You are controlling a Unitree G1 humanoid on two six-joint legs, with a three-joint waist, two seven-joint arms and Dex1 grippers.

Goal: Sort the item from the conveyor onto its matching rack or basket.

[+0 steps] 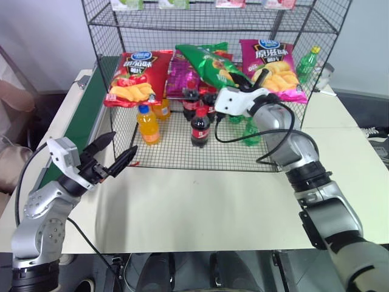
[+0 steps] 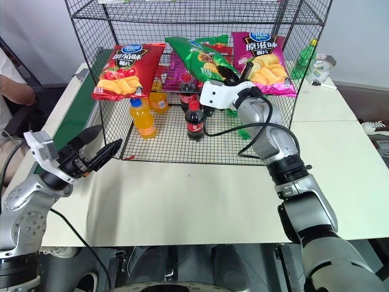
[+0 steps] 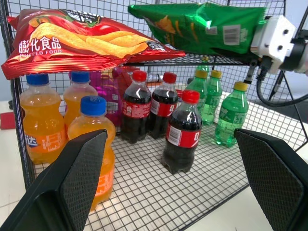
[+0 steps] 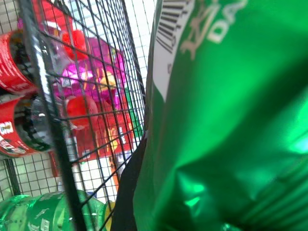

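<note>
The right tool point(image 1: 248, 84) was clenched on the green crisp bag point(image 1: 209, 64) at the rack point(image 1: 182, 27)'s middle tier, while the left tool point(image 1: 117, 153) hung released over the surface point(image 1: 200, 207).

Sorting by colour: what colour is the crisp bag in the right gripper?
Green crisp bag, clearest in the left wrist view.

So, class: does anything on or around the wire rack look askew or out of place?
Yes. The green crisp bag slants across the black wire rack middle shelf, gripped by the right gripper, not lying flat like the red crisp bag and magenta crisp bag.
</note>
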